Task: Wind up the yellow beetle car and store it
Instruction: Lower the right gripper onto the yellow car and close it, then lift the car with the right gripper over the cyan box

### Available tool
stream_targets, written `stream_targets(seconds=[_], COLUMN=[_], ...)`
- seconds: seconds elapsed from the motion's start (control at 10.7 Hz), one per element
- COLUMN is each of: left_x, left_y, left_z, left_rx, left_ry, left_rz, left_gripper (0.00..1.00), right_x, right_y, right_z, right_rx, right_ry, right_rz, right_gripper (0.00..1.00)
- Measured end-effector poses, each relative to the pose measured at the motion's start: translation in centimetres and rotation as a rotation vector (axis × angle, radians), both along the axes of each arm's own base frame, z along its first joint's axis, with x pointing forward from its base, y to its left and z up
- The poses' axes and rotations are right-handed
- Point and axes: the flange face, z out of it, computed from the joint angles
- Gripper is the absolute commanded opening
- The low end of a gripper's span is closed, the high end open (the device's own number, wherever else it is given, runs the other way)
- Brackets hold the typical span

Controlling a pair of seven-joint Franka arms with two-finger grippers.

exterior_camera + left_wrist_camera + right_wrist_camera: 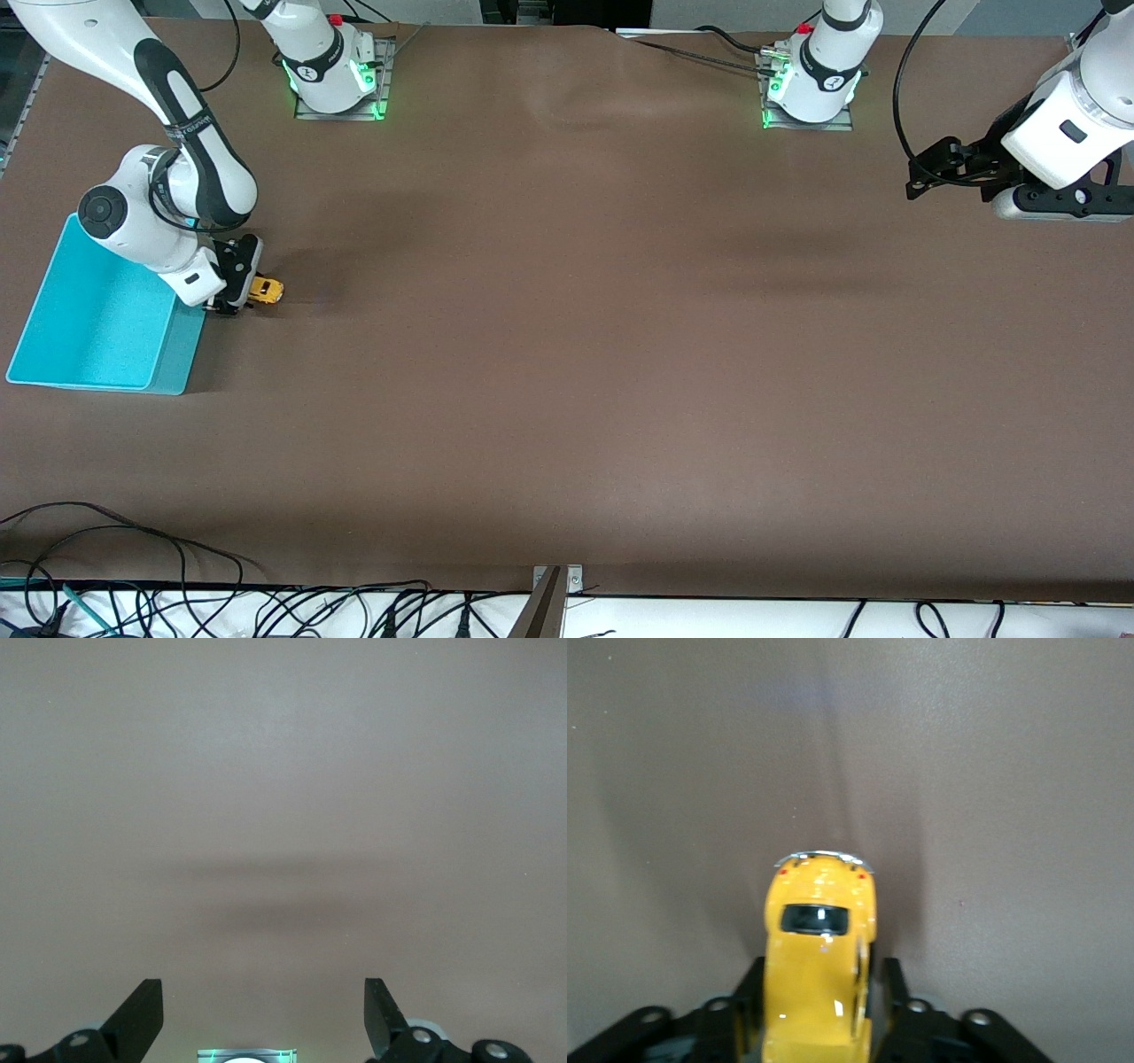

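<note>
The yellow beetle car is small and rounded, with dark windows, and sits on the brown table right beside the turquoise bin. My right gripper is closing on the car, low at the table. In the right wrist view the car fills the space between the black fingers, one on each flank. My left gripper waits in the air at the left arm's end of the table, open and empty; its wrist view shows spread fingertips over bare table.
The turquoise bin is open-topped and holds nothing visible; the right arm's wrist hangs over its wall nearest the car. Arm bases stand along the table's edge farthest from the front camera. Cables lie along the edge nearest it.
</note>
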Motion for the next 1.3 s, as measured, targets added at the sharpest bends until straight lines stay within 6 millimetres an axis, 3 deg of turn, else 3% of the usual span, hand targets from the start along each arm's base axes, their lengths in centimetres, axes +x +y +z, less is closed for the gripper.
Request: stream_targets(seconds=[0.19,0.56,0.93,1.3], left_x=[0.0,0.0,0.0,0.0], left_y=[-0.1,-0.3,-0.2,-0.2], left_z=[0.1,0.3,0.3,0.3], left_rx=[0.0,0.0,-0.001,-0.001], left_ry=[-0.002,-0.007,-0.007,-0.007], left_rz=[-0.002,-0.005,-0.003,-0.003], left_gripper=[1.0,1.0,1.0,1.0], right_x=[0.1,0.6,1.9,3.9], right_y=[0.0,0.1,1.3,1.2], right_z=[0.2,1.8,7.4,13.6], right_rx=[0.0,0.001,0.022,0.035], right_ry=[-0.005,-0.016,0.033,0.069], right_rz=[0.015,0.044,0.074,0.118], right_gripper=[0.03,0.0,0.0,0.0])
